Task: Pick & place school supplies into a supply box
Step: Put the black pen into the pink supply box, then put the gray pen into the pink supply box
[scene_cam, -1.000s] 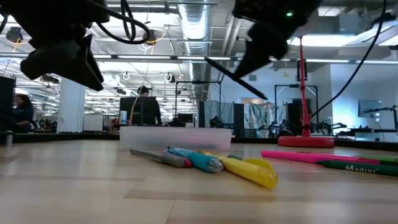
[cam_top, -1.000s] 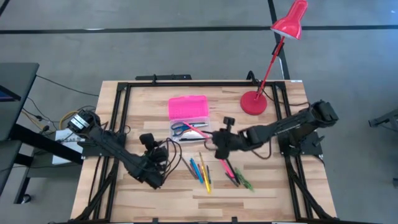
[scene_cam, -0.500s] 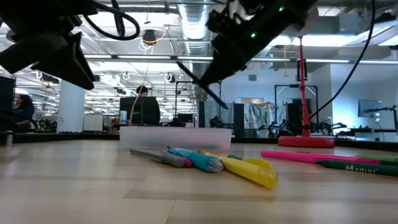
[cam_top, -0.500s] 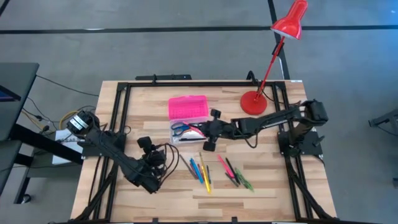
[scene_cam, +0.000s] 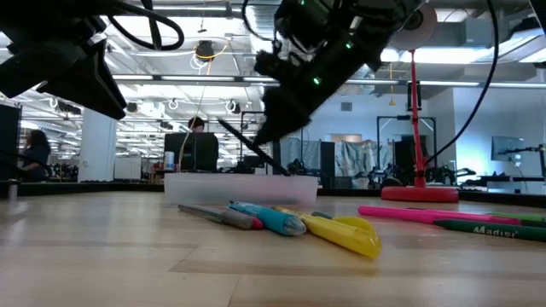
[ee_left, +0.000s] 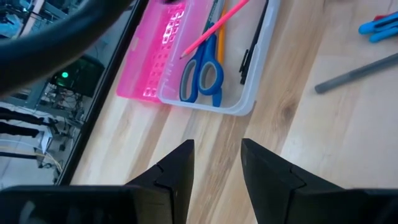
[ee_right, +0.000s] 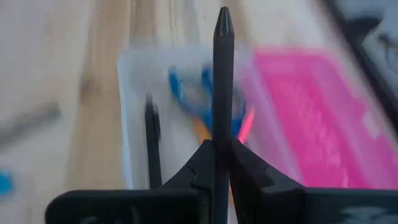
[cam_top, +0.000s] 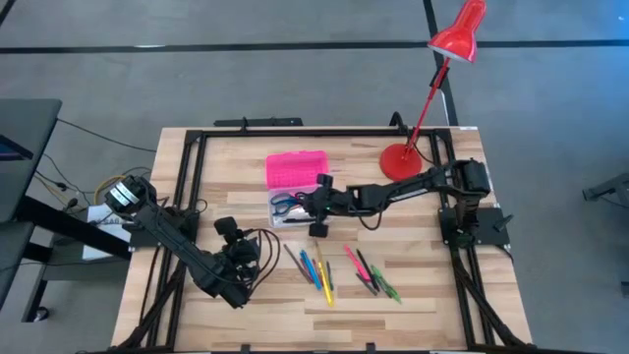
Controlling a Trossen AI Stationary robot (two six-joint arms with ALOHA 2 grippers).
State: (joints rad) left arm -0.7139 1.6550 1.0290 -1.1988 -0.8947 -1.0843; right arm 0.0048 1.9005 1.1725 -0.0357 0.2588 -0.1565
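The supply box lies open at the table's far middle, with its pink lid beyond its clear base. In the base lie blue-handled scissors, a pink pencil and a black pen. My right gripper hangs over the base, shut on another black pen. Loose pens and markers lie flat on the wood nearer the front. My left gripper waits open at the near left, pointing at the box, nothing between its fingers. My right gripper pinches the black pen's shaft between its two fingers, which slant down from the table's right. The pen stands across them, pointed end up and left, lower end at the base's rim. Whether that end touches the box, I cannot tell.
A red lamp stands with its base at the far right, just right of the box. Black frame rails run along the table's edges. Bare wood shows in front of the box and at the near right.
My right gripper has carried the black pen toward the table's left and far side and downward, from above the loose pens to over the box's clear base. The pen stays slanted in the hold.
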